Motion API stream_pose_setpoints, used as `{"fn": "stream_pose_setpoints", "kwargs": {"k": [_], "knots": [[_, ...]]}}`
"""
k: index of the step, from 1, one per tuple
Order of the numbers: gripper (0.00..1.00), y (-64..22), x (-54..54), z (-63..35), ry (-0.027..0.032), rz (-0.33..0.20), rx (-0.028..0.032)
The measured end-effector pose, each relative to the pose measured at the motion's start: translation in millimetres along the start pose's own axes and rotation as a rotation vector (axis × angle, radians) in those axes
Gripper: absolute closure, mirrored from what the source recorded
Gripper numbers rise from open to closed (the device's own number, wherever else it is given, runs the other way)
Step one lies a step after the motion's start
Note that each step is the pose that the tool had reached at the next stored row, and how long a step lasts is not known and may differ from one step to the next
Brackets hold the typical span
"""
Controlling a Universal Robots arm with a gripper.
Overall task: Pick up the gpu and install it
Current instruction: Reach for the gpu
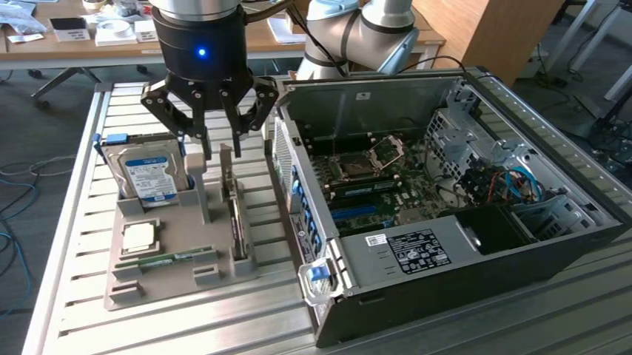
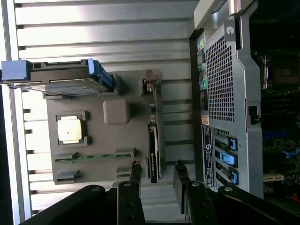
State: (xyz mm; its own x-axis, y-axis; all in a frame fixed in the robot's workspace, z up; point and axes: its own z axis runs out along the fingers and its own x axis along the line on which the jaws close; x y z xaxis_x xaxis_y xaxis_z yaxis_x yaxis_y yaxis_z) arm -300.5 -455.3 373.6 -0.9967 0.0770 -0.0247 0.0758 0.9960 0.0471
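Observation:
The gpu (image 1: 235,216) stands on edge in a slot of the grey holder tray (image 1: 168,285), a slim black card with its silver bracket at the far end. My gripper (image 1: 222,137) hangs open just above the card's bracket end, one finger on each side of its line, not touching it. In the wrist view the gpu (image 2: 153,151) runs up from between my open gripper (image 2: 157,166), and its bracket (image 2: 150,86) sits at the tray's (image 2: 101,140) far edge. The open computer case (image 1: 445,185) lies beside the tray with its motherboard (image 1: 380,188) exposed.
On the tray, a silver hard drive (image 1: 150,174) in a blue frame stands upright, with a CPU (image 1: 138,235) lying flat and a green memory stick (image 1: 163,260) standing on edge. The case's rear panel (image 2: 225,98) rises close beside the gpu. All rests on a slatted aluminium table (image 1: 69,222).

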Motion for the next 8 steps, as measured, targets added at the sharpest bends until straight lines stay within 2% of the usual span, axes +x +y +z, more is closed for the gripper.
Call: {"fn": "stream_pose_setpoints", "kwargs": {"k": [8], "knots": [[0.58,-0.6,0.3,11.8,0.0001,0.000,0.0001]]}}
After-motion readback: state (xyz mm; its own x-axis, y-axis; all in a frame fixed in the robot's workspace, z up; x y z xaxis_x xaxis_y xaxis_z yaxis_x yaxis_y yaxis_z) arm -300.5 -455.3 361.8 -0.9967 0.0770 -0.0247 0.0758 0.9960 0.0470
